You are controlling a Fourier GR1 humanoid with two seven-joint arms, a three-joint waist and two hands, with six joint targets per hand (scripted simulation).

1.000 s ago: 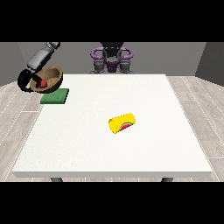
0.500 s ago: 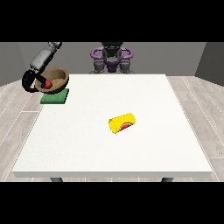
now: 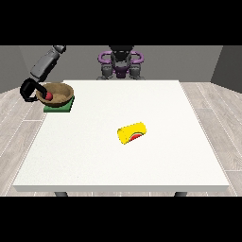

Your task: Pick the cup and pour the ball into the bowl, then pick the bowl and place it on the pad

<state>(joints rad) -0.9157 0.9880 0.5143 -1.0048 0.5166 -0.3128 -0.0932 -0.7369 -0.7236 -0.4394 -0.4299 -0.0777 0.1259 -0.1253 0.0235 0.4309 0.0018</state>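
Bowl (image 3: 56,93) now sits lower than a second ago, resting on the green pad (image 3: 59,104) at the worktop's (image 3: 108,160) far corner on the view's left; before, it hung tilted above the pad. Red ball (image 3: 48,95) lies inside the bowl, just beside the fingers. Judgement: pour is done, placement nearly done, only release and retreat remain.

Hand at the view's left (image 3: 29,90): dark fingers curled round the bowl's outer rim, grasping it. Bowl mouth faces up, roughly level.

Yellow cup (image 3: 132,133) lies on its side mid-worktop, well apart from the fingers; long axis runs across the view, climbing slightly rightward, with a red patch on its near side.

Other hand not visible.
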